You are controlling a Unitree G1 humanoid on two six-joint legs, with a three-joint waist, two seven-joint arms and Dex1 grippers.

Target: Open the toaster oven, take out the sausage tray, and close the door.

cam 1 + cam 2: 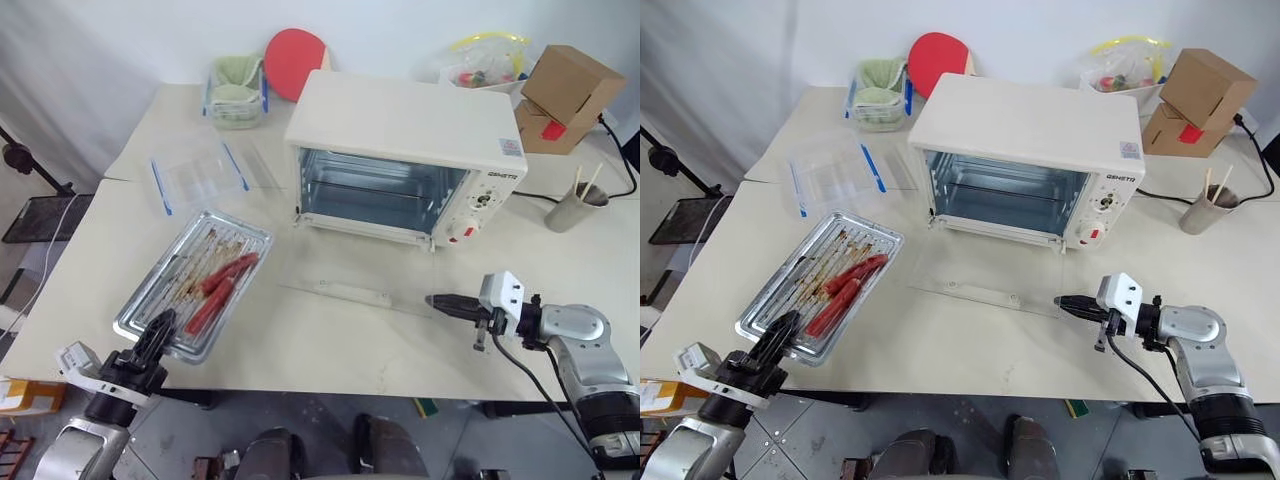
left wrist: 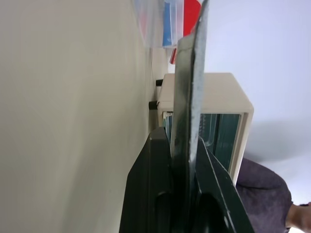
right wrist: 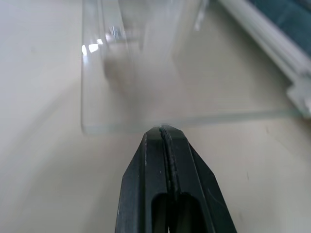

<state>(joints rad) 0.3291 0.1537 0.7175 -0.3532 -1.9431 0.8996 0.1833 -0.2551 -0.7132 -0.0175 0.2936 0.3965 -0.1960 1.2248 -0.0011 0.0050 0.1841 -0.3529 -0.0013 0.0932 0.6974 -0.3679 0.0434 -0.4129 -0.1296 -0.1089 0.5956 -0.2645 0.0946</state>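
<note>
The cream-white toaster oven (image 1: 410,125) stands at the back centre with its cavity showing. Its glass door (image 1: 340,272) lies folded down flat on the table, bar handle (image 1: 355,293) towards me. The silver sausage tray (image 1: 160,290) is held just above the table's front left and holds red sausages (image 1: 225,280). My left gripper (image 1: 160,325) is shut on the tray's near rim (image 2: 189,97), one black finger (image 2: 155,184) on each side of it. My right gripper (image 1: 432,300) is shut and empty. It points at the door's right front corner (image 3: 146,73), just short of the glass.
A clear container with blue clips (image 1: 195,175) sits behind the tray. A green-filled tub (image 1: 235,90) and a red paddle (image 1: 295,55) are at the back. At the back right are a cardboard box (image 1: 565,95) and a cup with sticks (image 1: 575,205). A person (image 2: 262,194) stands beyond the oven.
</note>
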